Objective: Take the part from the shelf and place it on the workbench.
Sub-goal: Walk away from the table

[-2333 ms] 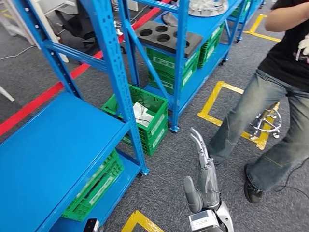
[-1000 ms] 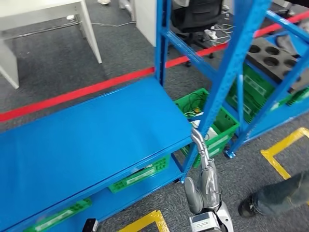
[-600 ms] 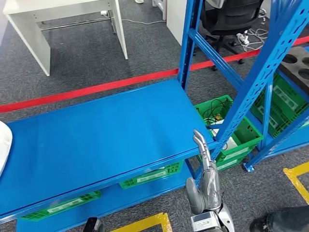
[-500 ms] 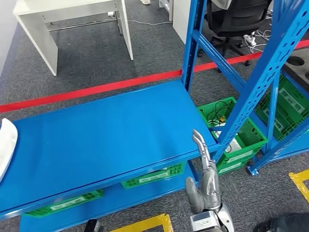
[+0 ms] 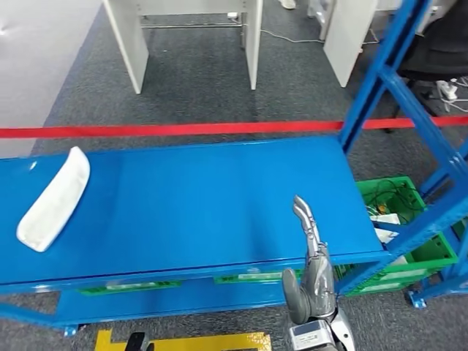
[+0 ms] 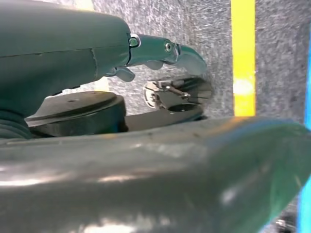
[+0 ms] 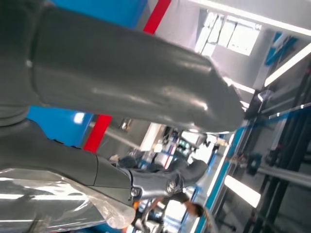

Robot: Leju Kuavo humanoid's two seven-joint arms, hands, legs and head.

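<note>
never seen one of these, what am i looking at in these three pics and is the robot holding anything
It is a two-legged robot with two arms and fingered hands. The wide picture comes from a camera high on its body, looking down at a blue shelf. A white part lies near the shelf's left end, with green crates underneath. The right hand is raised at the shelf's front edge, fingers straight, holding nothing. The other two pictures come from cameras at the wrists, so they look turned. The left hand hangs over grey carpet and a yellow floor line, also holding nothing.
</note>
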